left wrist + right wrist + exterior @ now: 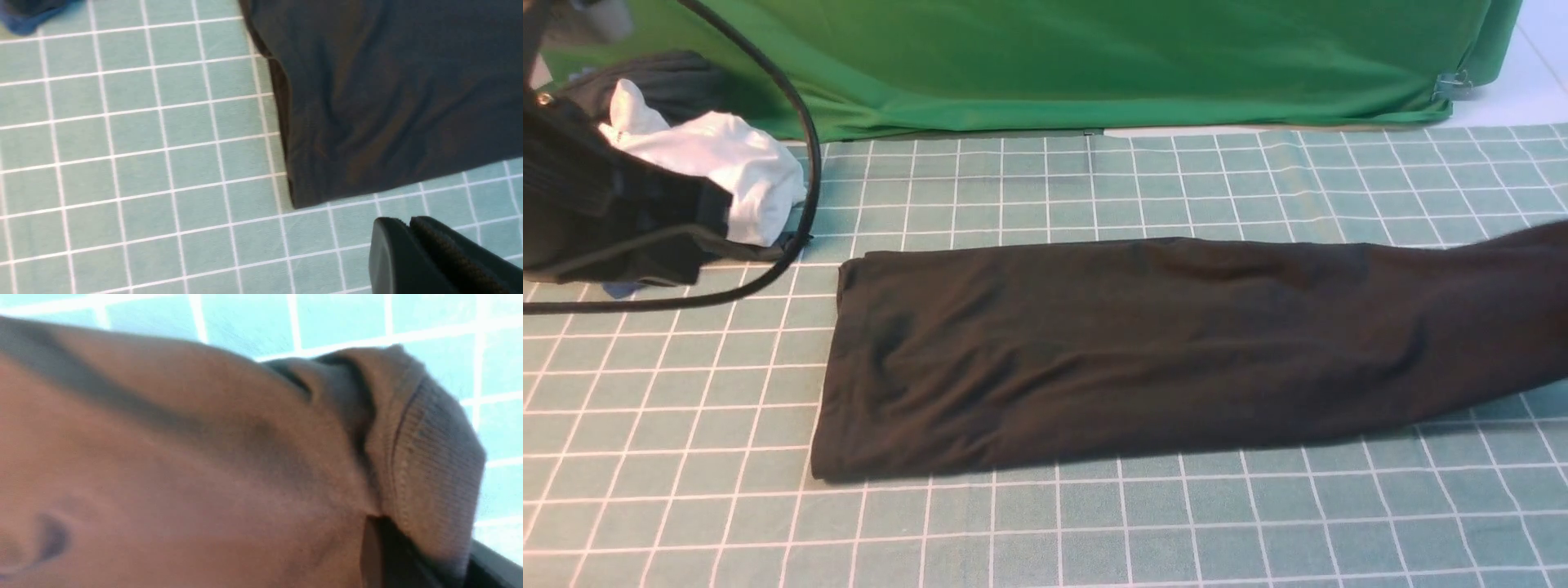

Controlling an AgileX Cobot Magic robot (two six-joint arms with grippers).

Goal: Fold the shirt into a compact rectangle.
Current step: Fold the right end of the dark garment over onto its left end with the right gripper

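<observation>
The black shirt (1094, 351) lies on the checked mat as one long folded strip. Its left end is squared off, and its right end rises off the mat and runs past the right edge of the front view. My left gripper (410, 221) is shut with nothing in it and hovers high above the mat, well left of the shirt. In the right wrist view the shirt (184, 457) fills the picture, with its ribbed collar band (433, 465) beside the jaws. My right gripper (380, 535) is shut on the shirt there, mostly hidden by the cloth.
My left arm's black body (605, 220) and its looping cable (800, 122) sit at the far left. Behind them lie a white garment (727, 163) and a dark bundle (678, 82). A green backdrop (1094, 57) bounds the far side of the mat (1094, 531).
</observation>
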